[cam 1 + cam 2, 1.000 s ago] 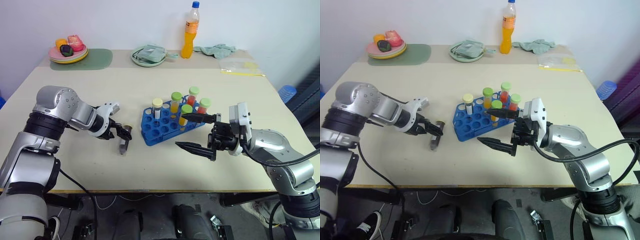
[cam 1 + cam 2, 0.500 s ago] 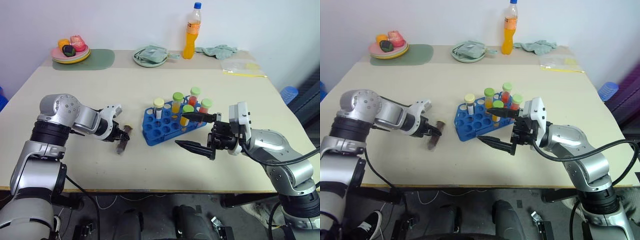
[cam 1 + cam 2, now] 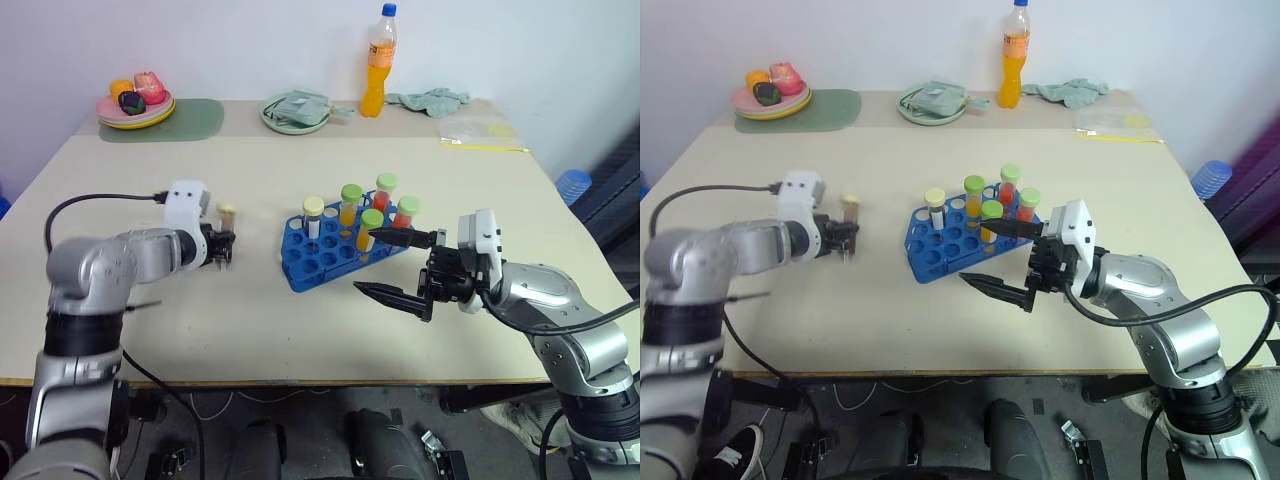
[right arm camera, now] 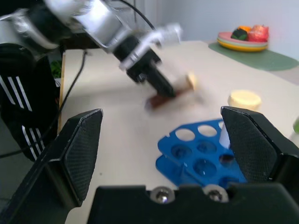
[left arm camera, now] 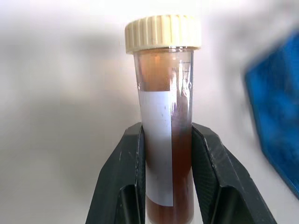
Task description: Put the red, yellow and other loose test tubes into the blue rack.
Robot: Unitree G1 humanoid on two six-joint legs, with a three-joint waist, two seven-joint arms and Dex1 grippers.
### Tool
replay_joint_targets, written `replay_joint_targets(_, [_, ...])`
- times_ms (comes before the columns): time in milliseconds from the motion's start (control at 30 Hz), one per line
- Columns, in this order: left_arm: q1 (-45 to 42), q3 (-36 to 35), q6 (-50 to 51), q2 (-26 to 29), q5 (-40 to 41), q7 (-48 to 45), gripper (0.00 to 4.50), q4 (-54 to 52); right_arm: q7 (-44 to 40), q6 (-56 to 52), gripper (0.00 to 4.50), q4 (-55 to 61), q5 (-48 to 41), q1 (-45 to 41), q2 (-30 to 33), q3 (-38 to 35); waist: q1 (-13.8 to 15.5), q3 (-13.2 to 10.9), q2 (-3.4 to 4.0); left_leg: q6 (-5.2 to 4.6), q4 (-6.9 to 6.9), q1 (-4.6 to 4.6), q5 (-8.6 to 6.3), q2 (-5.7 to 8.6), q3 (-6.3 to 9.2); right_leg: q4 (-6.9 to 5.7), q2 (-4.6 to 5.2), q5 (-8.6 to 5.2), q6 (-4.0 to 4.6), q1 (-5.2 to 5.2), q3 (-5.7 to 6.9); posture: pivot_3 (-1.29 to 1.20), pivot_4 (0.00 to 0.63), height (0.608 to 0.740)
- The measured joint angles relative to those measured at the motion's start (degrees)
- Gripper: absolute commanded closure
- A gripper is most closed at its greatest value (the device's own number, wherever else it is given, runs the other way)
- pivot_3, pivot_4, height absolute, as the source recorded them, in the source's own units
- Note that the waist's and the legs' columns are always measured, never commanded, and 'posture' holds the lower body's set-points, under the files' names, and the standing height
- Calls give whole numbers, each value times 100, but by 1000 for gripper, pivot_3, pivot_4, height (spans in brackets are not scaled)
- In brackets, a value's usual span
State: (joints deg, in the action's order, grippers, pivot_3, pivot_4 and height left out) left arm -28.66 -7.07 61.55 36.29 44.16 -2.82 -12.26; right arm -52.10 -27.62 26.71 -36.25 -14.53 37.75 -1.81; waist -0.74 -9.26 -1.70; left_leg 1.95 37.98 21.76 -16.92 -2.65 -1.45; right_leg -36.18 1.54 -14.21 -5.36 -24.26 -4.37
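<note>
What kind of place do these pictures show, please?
Probably an indoor robot test room, set up like a lab bench: a blue rack of capped test tubes on a plain table, with a plate of toy food and an orange drink bottle behind.

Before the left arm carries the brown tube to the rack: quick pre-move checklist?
1. Grip: left gripper shut on the brown tube, fingers on both sides. Ok.
2. Cap: cream cap seated on the tube. Ok.
3. Tube lifted off the table: ok.
4. Free holes in the blue rack: several empty in front. Ok.
5. Right gripper open, close beside the rack: may crowd the approach. Cannot tell.
</note>
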Motion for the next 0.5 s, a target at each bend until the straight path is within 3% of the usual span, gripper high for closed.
replay_joint_targets(133, [847, 207, -2694, -57, -1114, -1321, 3721, -809, -3, 26, 0, -6, 17, 88, 198, -280, 76, 0, -2, 21, 4, 13, 12, 5, -4, 18, 9, 0, 7, 3, -2, 0, 150, 740])
replay_joint_targets(233, [1027, 432, -3992, -274, -1537, -2117, 3721, -978, -18, 52, 0, -5, 53, 223, 306, -390, 127, 1, -3, 19, 6, 8, 11, 6, -12, 24, 7, 0, 7, 10, -9, 0, 150, 740])
replay_joint_targets(500, [568, 1482, -6708, -1130, -2970, -3359, 3721, 870, -3, 43, 0, 14, 53, 356, 389, -515, 132, 0, -4, -1, 16, 8, 2, 5, -10, 20, -4, 2, 1, 10, -12, 0, 150, 740])
